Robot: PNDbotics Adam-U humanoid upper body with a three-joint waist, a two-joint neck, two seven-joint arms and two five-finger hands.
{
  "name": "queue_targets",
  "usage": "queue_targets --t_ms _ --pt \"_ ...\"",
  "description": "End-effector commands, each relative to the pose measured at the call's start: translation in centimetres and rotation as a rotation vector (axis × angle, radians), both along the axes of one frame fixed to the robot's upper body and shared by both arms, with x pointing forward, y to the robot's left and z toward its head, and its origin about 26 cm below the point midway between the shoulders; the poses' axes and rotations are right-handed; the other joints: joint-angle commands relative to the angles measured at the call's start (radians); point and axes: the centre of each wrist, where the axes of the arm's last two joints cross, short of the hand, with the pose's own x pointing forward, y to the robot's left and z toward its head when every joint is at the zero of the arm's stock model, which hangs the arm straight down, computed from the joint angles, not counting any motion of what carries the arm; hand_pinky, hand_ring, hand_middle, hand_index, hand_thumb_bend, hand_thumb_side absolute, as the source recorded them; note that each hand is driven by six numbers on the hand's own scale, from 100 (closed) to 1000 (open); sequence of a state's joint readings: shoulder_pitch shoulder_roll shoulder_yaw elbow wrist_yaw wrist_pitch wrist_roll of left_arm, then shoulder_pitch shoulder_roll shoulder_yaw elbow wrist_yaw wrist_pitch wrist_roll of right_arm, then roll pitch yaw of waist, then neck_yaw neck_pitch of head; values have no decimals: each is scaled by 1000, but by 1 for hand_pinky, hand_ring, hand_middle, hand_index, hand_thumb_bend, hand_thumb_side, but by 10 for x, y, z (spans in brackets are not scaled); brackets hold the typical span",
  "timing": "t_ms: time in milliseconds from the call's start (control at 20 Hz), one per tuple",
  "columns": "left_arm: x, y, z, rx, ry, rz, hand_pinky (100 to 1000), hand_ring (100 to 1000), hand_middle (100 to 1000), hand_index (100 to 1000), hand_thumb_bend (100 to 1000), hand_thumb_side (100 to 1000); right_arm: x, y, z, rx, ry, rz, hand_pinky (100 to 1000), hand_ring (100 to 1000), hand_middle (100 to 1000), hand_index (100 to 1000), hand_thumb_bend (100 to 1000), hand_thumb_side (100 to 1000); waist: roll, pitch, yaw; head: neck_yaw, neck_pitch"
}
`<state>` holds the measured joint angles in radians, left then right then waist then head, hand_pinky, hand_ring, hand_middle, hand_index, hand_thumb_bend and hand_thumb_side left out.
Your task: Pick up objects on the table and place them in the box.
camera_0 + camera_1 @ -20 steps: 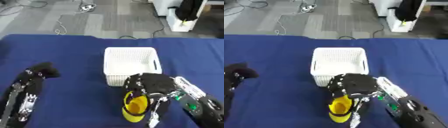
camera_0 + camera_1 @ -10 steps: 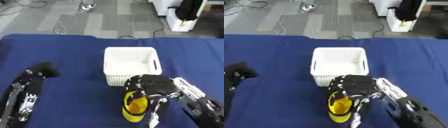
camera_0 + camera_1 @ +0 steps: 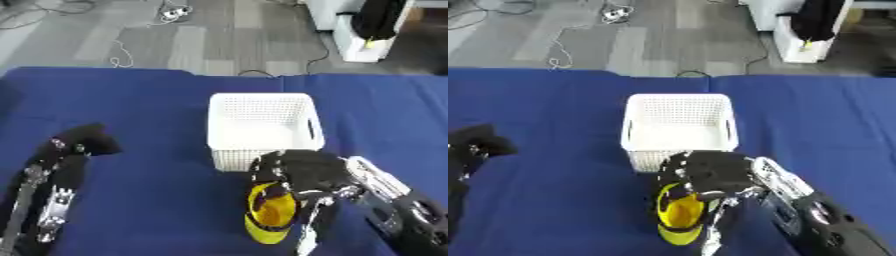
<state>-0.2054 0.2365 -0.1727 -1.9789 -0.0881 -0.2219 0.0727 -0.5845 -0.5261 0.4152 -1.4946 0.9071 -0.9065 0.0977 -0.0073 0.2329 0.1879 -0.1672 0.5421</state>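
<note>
Now your right hand [image 3: 302,172] has its fingers clamped on a yellow cup [image 3: 269,213], just in front of the white basket [image 3: 262,125]; your left hand's [image 3: 83,142] fingers are curled together, holding nothing.

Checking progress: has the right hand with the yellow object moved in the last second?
No. The right hand still holds the yellow object just before the white basket.

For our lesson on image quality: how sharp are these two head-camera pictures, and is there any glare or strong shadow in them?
Left eye view: soft all over, the white basket mesh smeared; the right hand on the yellow cup is blurred, no hard shadows on the blue cloth. Right eye view: the same softness, even light, no glare; the left hand is only a dark blur at the edge.
</note>
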Motion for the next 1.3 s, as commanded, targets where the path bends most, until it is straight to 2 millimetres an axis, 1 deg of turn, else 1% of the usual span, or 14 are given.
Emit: queue_targets --t_ms 50,150,200,250,650,950,1050,1150,1200,1250,1300 --pt "-1 -3 9 -6 -34 -20 690 651 614 815 188 844 4 -1 6 -21 -28 -9 703 696 684 616 898 659 3 -11 4 -1 -16" --pt "-1 -3 9 -7 -35 -21 690 651 614 815 191 843 5 -2 2 -35 -30 -16 704 696 684 616 898 660 3 -8 6 1 -17" --pt "-1 -3 9 -8 -36 -21 690 651 614 815 191 843 5 -2 0 -40 -32 -20 704 696 684 616 879 670 3 -7 7 1 -17" --pt "-1 -3 9 -8 -36 -21 690 651 614 815 191 843 5 -3 -1 -44 -35 -22 705 695 683 616 897 660 3 -7 8 2 -18" --pt "-1 -3 9 -9 -37 -21 690 651 613 815 191 844 5 -6 -9 -50 -60 -29 699 689 680 615 897 656 4 -4 8 2 -17" --pt "-1 -4 9 -9 -38 -21 689 652 613 815 191 844 6 -7 -13 -42 -71 -29 636 637 617 579 901 640 5 -2 8 3 -17" --pt "-1 -4 9 -10 -38 -22 689 652 613 815 191 845 7 -8 -14 -38 -74 -30 582 602 575 549 902 632 5 -1 8 4 -17" --pt "-1 -4 9 -10 -37 -22 689 652 613 815 191 844 7 -8 -15 -34 -75 -31 491 540 492 497 904 618 5 -1 9 4 -17" --pt "-1 -4 9 -10 -38 -22 689 652 613 815 191 844 7 -8 -16 -30 -75 -31 444 513 461 479 904 607 5 -1 9 4 -17" --pt "-1 -4 9 -10 -38 -22 689 652 613 815 191 844 7 -9 -17 -26 -74 -31 419 497 443 470 904 602 5 -1 9 5 -17" --pt "-1 -4 9 -10 -38 -23 689 652 613 815 191 844 8 -9 -17 -22 -74 -30 325 432 362 433 902 588 5 -1 8 5 -17"
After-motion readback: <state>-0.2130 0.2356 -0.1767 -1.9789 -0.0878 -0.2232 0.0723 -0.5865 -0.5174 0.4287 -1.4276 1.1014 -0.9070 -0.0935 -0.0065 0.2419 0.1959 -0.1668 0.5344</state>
